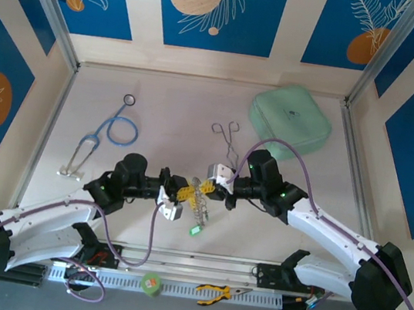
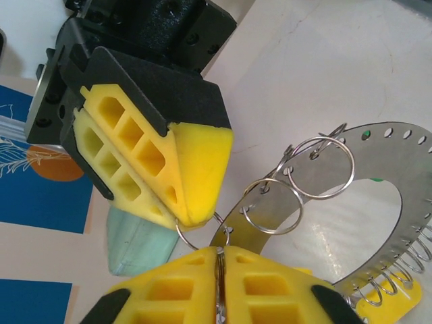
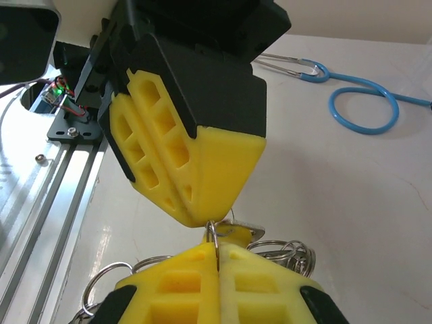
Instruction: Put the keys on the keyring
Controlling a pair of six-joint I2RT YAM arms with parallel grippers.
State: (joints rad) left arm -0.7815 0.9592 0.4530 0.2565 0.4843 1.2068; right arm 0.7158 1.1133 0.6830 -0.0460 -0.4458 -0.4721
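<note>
Fingertips of both arms meet on one small split ring (image 2: 183, 239) at lower centre of the left wrist view. The left gripper (image 2: 219, 255), cut off by the bottom edge, is pressed together on its wire, and the right gripper (image 2: 191, 219) pinches it from above. The keyring (image 2: 391, 152) sits at right, its far side out of frame. Overhead, the arms cover only part of it, and a green key (image 1: 194, 231) lies just below. A yellow scrap (image 3: 235, 231) behind the tips is too hidden to name.
</note>
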